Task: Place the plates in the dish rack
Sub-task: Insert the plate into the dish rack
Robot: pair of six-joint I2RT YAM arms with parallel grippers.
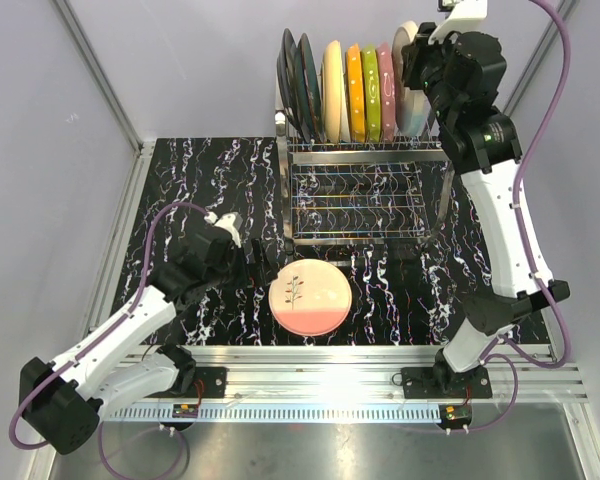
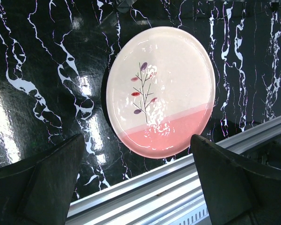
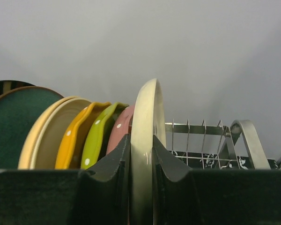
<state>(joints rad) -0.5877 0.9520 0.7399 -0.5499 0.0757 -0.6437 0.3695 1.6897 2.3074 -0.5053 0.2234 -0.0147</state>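
Note:
The chrome dish rack (image 1: 365,190) stands at the back of the table, and several plates stand on edge in it: dark ones (image 1: 295,85), cream-yellow (image 1: 332,90), orange (image 1: 355,95), green (image 1: 371,95) and pink (image 1: 386,88). My right gripper (image 1: 417,65) (image 3: 141,140) is shut on the rim of an upright cream plate (image 3: 146,105) just right of the pink one, over the rack's tines (image 3: 203,129). A cream-and-pink plate with a sprig (image 1: 310,297) (image 2: 160,91) lies flat on the table. My left gripper (image 1: 245,250) (image 2: 136,154) hangs open beside it, holding nothing.
The tabletop is black marble with white veins (image 1: 210,180). An aluminium rail (image 1: 360,365) (image 2: 178,183) runs along the near edge just past the flat plate. Grey walls and frame posts (image 1: 100,80) close in the back and sides.

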